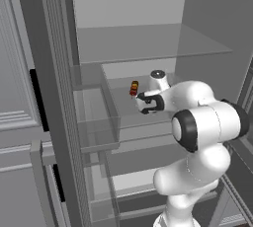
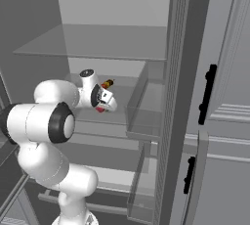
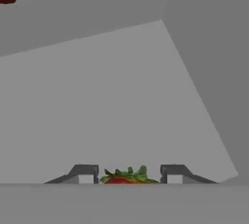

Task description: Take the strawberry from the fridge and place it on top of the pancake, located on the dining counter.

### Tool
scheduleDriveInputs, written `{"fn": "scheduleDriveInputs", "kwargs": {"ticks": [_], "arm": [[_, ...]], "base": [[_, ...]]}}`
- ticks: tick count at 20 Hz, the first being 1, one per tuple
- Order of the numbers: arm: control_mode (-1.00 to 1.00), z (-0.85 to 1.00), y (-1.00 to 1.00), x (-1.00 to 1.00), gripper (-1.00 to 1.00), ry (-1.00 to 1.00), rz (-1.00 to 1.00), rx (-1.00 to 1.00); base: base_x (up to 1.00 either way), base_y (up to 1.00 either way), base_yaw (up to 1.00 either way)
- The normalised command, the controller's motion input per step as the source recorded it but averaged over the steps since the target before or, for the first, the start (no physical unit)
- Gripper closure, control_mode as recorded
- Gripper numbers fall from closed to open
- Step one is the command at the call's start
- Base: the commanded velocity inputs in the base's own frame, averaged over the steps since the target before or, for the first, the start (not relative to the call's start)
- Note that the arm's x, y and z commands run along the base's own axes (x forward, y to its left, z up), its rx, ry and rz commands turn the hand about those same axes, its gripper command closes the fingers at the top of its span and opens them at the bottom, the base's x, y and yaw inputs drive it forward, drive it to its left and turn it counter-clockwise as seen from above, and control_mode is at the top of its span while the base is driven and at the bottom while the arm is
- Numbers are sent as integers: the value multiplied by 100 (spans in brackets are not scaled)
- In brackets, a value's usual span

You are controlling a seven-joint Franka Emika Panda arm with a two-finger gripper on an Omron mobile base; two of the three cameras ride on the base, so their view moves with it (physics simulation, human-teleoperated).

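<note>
The fridge (image 1: 59, 97) stands open, the white arm (image 1: 207, 127) reaching onto a glass shelf (image 1: 148, 43). The gripper (image 3: 129, 174) has its fingers apart, the strawberry (image 3: 127, 177) sitting between them. A small orange-brown item (image 1: 134, 88) stands just beside, toward the shelf's back edge.

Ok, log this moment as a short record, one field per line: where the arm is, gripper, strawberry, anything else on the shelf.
arm: reaching into the open fridge, hand over a glass shelf
gripper: fingers on either side of the strawberry; whether they grip it cannot be told
strawberry: low between the fingertips, green leaves up, a red spot under the hand in the right base view
other item: small orange-brown and yellow item on the same shelf, beside the hand
</note>
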Motion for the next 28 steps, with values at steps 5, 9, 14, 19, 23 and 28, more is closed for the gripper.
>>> {"fn": "scheduleDriveInputs", "kwargs": {"ticks": [5,9,14,19,23,28], "arm": [[-100,-10,-4,-84,100,-9,-10,1],[-100,43,0,-94,100,-20,-4,4],[-100,99,0,-97,100,-7,0,14],[-100,100,6,-100,100,0,3,4],[-100,98,2,-94,100,13,9,-10],[-100,35,0,-100,100,8,27,-8]], "base": [[0,0,0],[0,0,0],[0,0,0],[0,0,0],[0,0,0],[0,0,0]]}}
